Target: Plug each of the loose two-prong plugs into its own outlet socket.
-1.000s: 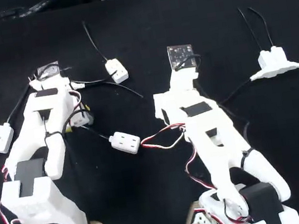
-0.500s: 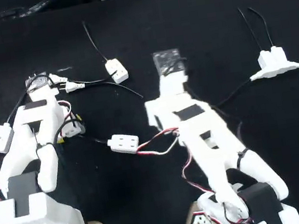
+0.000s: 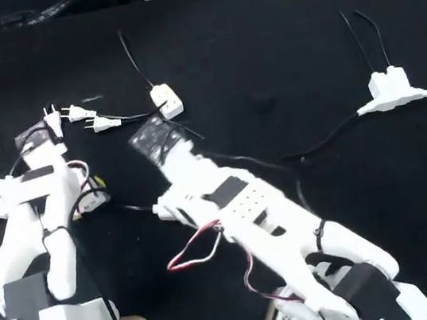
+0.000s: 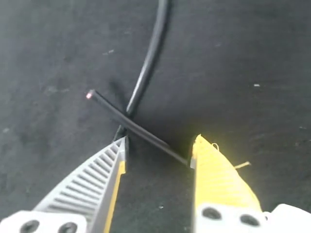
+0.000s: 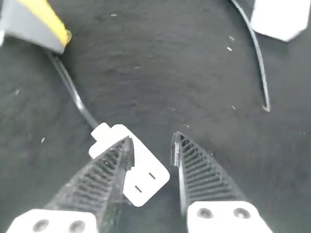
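Right claw (image 5: 151, 139), partly open and empty, hangs off-centre over the white outlet socket (image 5: 146, 177); closing could knock it askew. Loose plugs (image 3: 101, 124) lie at ten o'clock on the desk (image 3: 276, 38), by the open left claw (image 4: 159, 141).

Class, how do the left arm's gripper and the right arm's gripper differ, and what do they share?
The left gripper has yellow and grey fingers; the right gripper has black ones. The left straddles a thin black cable; the right sits over a white two-slot outlet socket. Both are open.
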Controlling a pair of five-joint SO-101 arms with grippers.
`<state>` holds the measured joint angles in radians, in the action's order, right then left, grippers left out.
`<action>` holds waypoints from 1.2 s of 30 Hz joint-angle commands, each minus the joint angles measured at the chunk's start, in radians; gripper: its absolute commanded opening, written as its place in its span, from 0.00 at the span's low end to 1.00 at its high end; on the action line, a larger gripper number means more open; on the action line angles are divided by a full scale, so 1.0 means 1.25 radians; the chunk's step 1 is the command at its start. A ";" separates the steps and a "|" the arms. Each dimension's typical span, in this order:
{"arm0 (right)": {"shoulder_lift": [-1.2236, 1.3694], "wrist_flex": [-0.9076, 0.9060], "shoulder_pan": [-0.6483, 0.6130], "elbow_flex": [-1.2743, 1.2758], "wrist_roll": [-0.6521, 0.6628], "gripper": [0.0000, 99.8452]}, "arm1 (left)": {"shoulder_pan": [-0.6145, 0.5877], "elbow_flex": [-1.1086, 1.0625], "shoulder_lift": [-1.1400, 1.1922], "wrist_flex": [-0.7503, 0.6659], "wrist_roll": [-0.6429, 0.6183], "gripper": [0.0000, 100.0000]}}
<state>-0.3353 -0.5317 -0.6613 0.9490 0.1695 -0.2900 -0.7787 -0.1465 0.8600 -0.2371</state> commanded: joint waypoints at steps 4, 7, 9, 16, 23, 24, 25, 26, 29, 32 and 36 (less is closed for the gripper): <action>-0.036 -0.097 -0.041 -0.029 0.201 0.12 | -0.029 -0.007 -0.053 -0.014 -0.026 0.22; -0.036 -0.142 -0.064 -0.036 0.245 0.12 | -0.026 -0.007 -0.053 -0.014 -0.028 0.22; -0.033 -0.152 -0.068 -0.036 0.276 0.13 | -0.026 -0.007 -0.053 -0.015 -0.029 0.22; -0.029 -0.147 -0.048 -0.030 0.338 0.12 | -0.026 -0.007 -0.052 -0.015 -0.029 0.22; 0.007 -0.104 0.016 -0.023 0.395 0.13 | -0.025 -0.007 -0.052 -0.011 -0.031 0.22; 0.025 -0.099 0.016 -0.029 0.398 0.12 | -0.025 -0.007 -0.052 -0.011 -0.031 0.22; 0.044 -0.093 0.017 -0.033 0.398 0.12 | -0.025 -0.007 -0.052 -0.011 -0.031 0.22; 0.061 -0.088 0.018 -0.044 0.396 0.12 | -0.025 -0.007 -0.052 -0.010 -0.031 0.22; 0.107 -0.086 0.034 -0.077 0.394 0.12 | -0.025 -0.007 -0.052 -0.010 -0.029 0.22; 0.128 -0.085 0.068 -0.105 0.390 0.12 | -0.025 -0.007 -0.052 -0.010 -0.027 0.22; 0.129 -0.082 0.102 -0.117 0.371 0.12 | -0.024 -0.007 -0.052 -0.010 -0.025 0.22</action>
<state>-0.1772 -0.6605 -0.5877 0.8462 0.6544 -0.3176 -0.7940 -0.1726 0.8523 -0.2631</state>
